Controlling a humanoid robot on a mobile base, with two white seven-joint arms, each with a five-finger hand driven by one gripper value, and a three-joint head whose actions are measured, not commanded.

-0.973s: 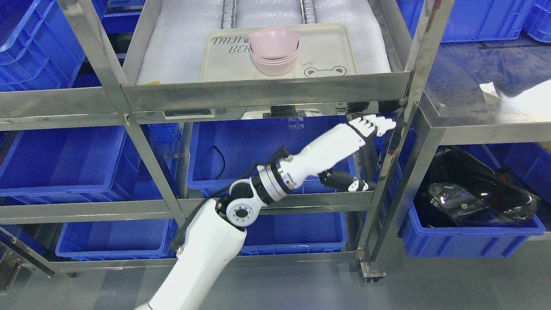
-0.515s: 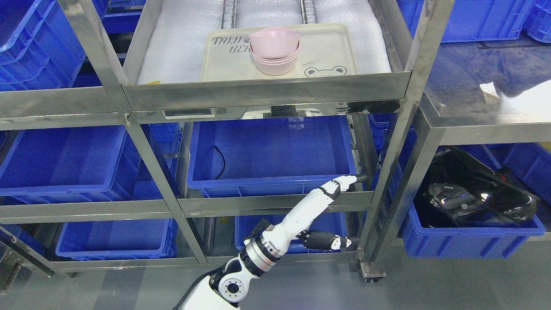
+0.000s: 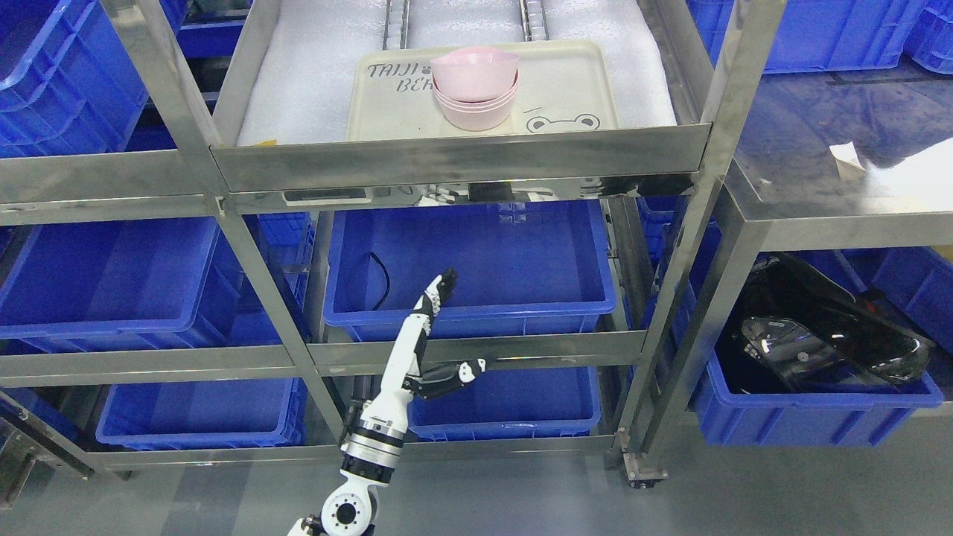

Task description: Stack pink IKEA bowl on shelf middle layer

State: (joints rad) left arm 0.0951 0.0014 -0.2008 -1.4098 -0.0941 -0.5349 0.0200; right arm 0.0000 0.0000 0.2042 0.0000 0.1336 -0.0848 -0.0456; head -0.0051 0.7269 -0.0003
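A shiny stainless-steel rack [image 3: 461, 160] fills the view, with deep blue plastic crates [image 3: 476, 260] slotted in underneath and grey floor below. On the left hand [image 3: 424, 350] the white fingers [image 3: 435, 294] are seen stretched out straight and the thumb poked off to the side, so nothing is held; the hand is raised in front of the lower crate level, well below the bowls, with the wrist and silver cuff seen near the bottom edge just left of centre. The right arm isn't seen at all. The stack of pale pink plastic bowls [image 3: 475, 85] is parked on a cream rectangular tray with a frog face [image 3: 581, 112], which lies on white foam padding on the steel shelf, and the top bowl is seated a bit crooked rather than fully nested. From how things lie, the stacking looks pretty much done and the arm is being cleared. If that's right, the hand is best kept well off the rack's front rail and uprights, and lowered without hooking the crate rim, so the tilted top bowl isn't jolted loose.
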